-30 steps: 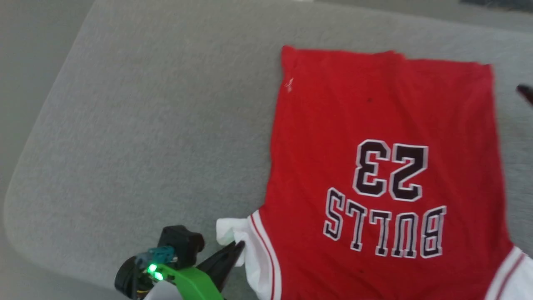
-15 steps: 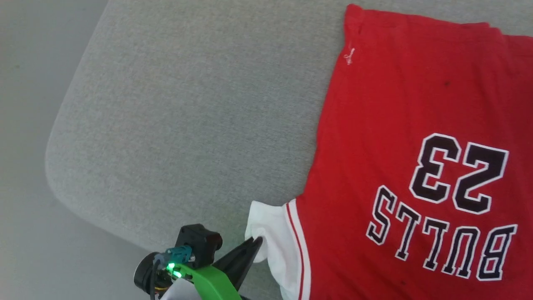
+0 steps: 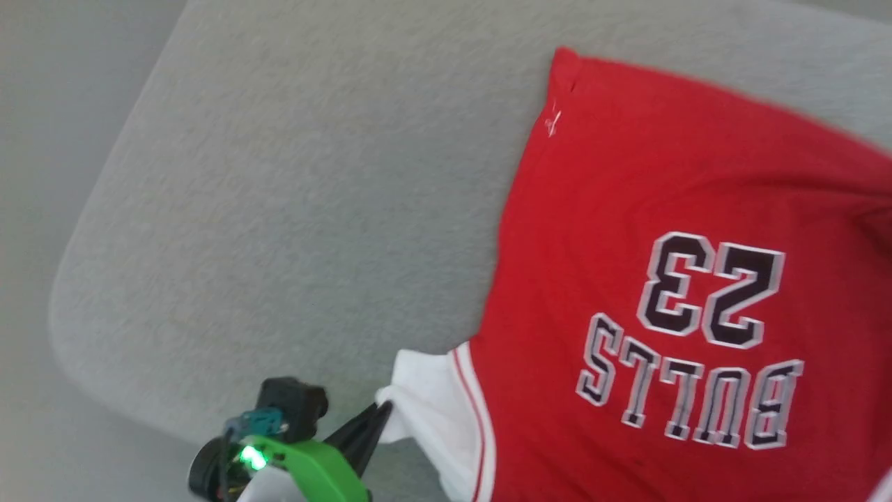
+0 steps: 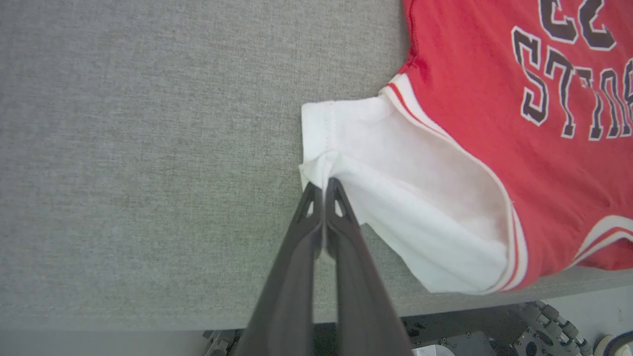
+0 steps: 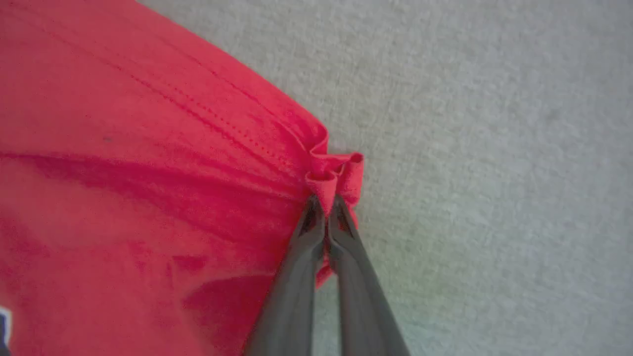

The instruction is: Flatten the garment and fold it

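The garment [image 3: 648,209], a red jersey with white sleeves and black "23 BULLS" print, lies spread on the grey cushion [image 3: 279,209], filling the right half of the head view. My left gripper [image 3: 382,413] is shut on the cuff corner of the white sleeve [image 3: 425,397] near the cushion's front edge. The left wrist view has that gripper [image 4: 323,187] pinching the sleeve [image 4: 395,207]. My right gripper [image 5: 326,201] is shut on a bunched red corner of the garment [image 5: 148,163], with the hem stitching running off to the left.
The cushion's rounded corner [image 3: 66,307] and front edge drop to the pale floor [image 3: 42,139] at left. Bare grey fabric stretches left of the jersey. Below the cushion edge the robot's base and wheels [image 4: 544,326] show.
The head camera has shifted, so the whole picture slid. The left gripper keeps its pinch on the white sleeve. The jersey's far right side now looks lifted and creased.
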Robot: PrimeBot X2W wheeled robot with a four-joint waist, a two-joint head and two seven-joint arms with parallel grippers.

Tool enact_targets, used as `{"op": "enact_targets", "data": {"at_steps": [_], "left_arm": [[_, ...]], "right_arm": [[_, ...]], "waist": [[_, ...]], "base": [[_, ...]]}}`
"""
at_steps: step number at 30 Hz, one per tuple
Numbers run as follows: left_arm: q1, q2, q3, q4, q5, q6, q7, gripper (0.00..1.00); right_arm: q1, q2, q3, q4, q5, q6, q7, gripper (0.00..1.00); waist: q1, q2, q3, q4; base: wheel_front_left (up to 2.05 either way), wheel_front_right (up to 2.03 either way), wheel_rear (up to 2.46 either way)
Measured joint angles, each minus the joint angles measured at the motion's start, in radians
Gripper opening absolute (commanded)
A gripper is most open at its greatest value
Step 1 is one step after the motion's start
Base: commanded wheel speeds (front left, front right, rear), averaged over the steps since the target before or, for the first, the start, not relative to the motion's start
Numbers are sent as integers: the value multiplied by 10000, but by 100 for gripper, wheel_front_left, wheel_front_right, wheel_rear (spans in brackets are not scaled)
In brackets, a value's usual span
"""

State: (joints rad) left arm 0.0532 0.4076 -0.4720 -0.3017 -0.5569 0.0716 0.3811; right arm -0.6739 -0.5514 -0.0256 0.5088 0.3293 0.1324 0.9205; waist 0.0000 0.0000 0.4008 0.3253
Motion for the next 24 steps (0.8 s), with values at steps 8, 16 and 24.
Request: {"op": "enact_targets", "data": {"at_steps": [8, 16, 24], "left_arm": [[616, 146, 253, 462, -341, 140, -188, 0], [918, 224, 372, 662, -431, 245, -376, 0], [1095, 102, 604, 842, -520, 441, -757, 0]], "right_arm": [[3349, -119, -336, -2038, 1026, 2, 73, 0], [6618, 491, -2067, -4753, 1114, 0, 1114, 0], [8927, 2044, -3139, -6236, 527, 0, 1987, 0]], "waist": [[0, 0, -1134, -1184], [0, 0, -2223, -2065], [0, 0, -2847, -2579]], "base": [[0, 0, 0], [0, 0, 0], [0, 0, 0]]}}
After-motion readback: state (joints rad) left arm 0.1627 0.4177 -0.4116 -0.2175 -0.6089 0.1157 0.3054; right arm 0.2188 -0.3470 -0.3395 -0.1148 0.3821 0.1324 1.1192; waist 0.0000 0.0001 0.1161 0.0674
